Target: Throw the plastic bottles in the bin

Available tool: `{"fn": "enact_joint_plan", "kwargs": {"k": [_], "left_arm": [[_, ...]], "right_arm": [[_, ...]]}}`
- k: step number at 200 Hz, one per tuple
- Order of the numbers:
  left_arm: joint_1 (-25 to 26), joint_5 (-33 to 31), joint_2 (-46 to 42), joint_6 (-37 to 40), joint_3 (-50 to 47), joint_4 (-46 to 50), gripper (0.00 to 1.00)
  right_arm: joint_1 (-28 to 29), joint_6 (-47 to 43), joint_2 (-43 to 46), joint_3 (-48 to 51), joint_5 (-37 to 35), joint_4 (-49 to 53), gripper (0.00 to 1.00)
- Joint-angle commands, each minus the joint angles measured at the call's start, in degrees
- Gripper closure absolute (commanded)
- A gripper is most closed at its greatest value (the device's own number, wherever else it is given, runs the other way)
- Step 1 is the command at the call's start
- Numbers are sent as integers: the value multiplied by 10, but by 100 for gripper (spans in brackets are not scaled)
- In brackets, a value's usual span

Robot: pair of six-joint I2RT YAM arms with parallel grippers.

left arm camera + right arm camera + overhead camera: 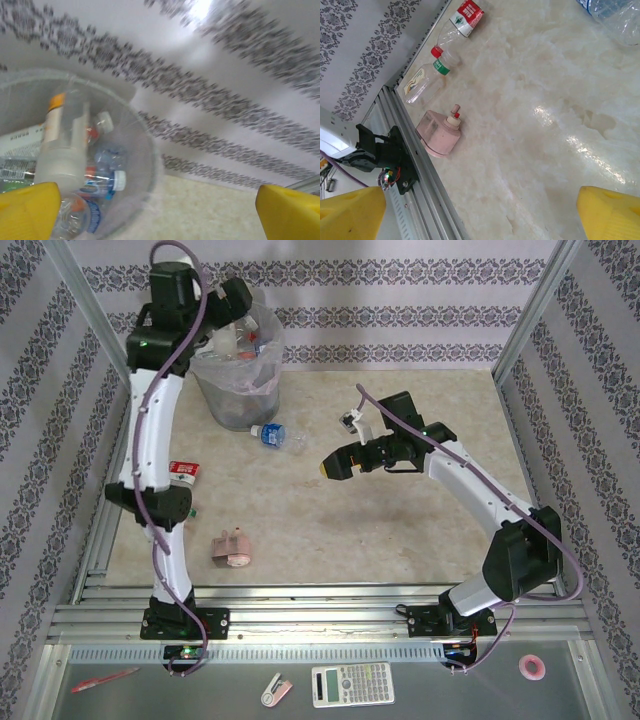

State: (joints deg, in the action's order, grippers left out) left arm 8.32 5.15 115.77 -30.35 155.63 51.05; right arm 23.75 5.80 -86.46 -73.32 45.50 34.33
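The left hand (157,215) hangs over the bin (236,390) at the worktop's (400,530) far left corner, fingers spread wide and empty. Several plastic bottles (62,145) lie inside the bin. The right hand (480,216) hovers above mid-worktop, also spread wide, gripping nothing. A blue-labelled bottle (277,435) lies just beside the bin.

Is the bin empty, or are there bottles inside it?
Not empty. The left wrist view looks into the bin, and several bottles lie piled inside. How full it is, cannot tell.
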Motion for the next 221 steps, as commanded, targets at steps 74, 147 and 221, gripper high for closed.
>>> {"fn": "enact_joint_plan", "kwargs": {"k": [74,147,221], "left_arm": [[83,-64,-82,-18,-85,75,0],[123,-47,-120,-152,-269,83,0],[126,10,-186,-306,-568,-99,0]], "right_arm": [[-1,-11,34,28,15,0,2],[3,-4,56,52,10,-5,2],[6,0,72,67,2,-5,2]]}}
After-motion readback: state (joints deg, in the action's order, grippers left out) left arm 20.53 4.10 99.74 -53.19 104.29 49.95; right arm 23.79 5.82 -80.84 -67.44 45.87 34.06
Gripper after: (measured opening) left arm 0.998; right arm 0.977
